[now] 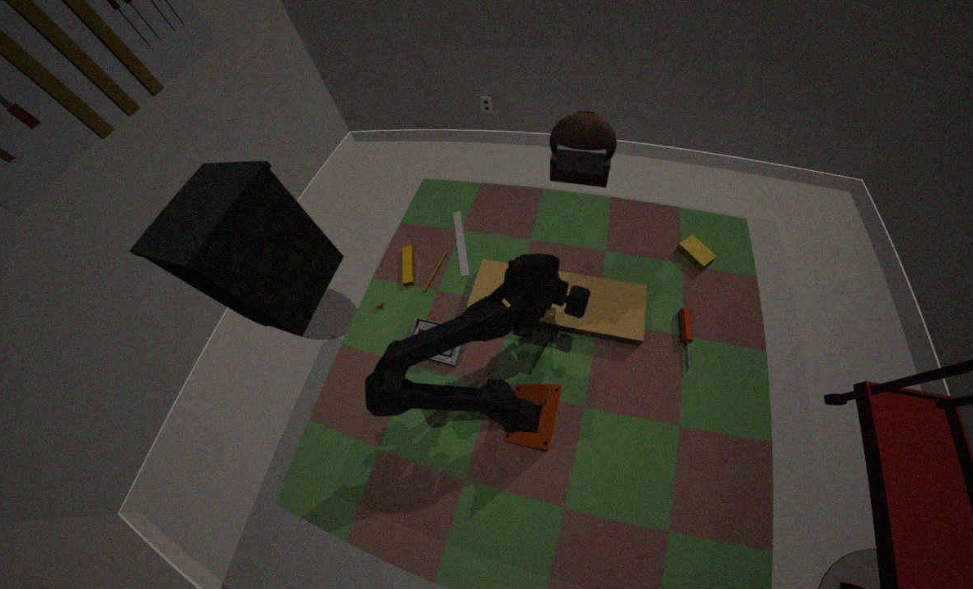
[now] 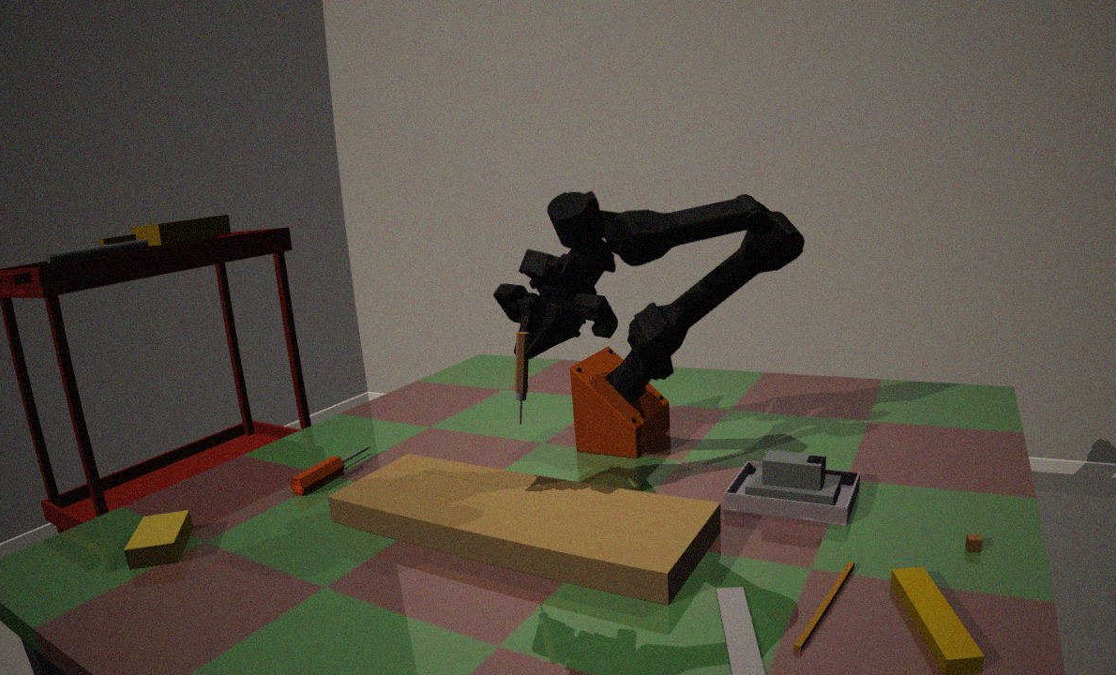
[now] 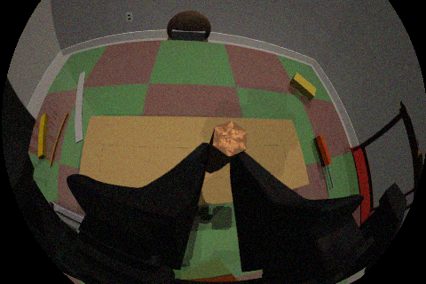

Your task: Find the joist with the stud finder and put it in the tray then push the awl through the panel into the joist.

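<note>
My gripper (image 2: pixel 526 342) (image 3: pixel 219 151) is shut on the awl (image 2: pixel 520 367) (image 3: pixel 230 138) by its light brown handle. The awl hangs nearly upright, its thin metal tip down and free in the air. The tan floor panel (image 1: pixel 611 298) (image 2: pixel 461 504) (image 3: pixel 133 135) lies flat on the table below; in the top view the gripper overlaps it. The grey stud finder (image 2: pixel 793 472) sits in the shallow tray (image 2: pixel 789 513) (image 1: pixel 442 361) (image 3: pixel 67 214). In the top view the arm covers much of the tray. The joist is hidden from view.
An orange screwdriver (image 1: pixel 685 325) (image 2: pixel 318 474) (image 3: pixel 323 150) and a yellow block (image 1: pixel 696 251) (image 2: pixel 158 538) (image 3: pixel 303 85) lie beyond one panel end. A pale strip (image 1: pixel 460 244) (image 3: pixel 79 107), a pencil-like stick (image 1: pixel 436 270) (image 2: pixel 825 606), a yellow bar (image 1: pixel 407 264) (image 2: pixel 935 619) and a small cube (image 1: pixel 379 304) (image 2: pixel 973 543) lie beyond the other.
</note>
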Controlling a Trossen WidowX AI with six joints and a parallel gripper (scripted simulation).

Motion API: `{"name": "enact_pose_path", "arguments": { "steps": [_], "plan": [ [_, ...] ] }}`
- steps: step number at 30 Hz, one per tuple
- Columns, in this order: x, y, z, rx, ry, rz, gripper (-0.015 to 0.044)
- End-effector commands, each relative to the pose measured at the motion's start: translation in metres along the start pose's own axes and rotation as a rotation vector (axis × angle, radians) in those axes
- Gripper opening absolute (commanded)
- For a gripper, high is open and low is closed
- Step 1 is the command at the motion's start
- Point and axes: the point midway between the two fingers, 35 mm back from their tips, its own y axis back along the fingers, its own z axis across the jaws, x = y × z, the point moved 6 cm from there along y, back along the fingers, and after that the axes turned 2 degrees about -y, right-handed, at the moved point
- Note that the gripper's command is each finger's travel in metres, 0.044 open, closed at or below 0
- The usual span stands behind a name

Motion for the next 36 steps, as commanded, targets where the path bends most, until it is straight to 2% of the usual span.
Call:
{"name": "enact_pose_path", "arguments": {
  "steps": [1, 11, 36],
  "plan": [
    [-0.006, -0.015, 0.014, -0.057, 0.025, 0.029, 0.0],
    [-0.008, -0.05, 0.05, -0.18, 0.081, 0.112, 0.0],
    [0.001, -0.059, 0.05, -0.182, 0.082, 0.114, 0.0]
  ]
}}
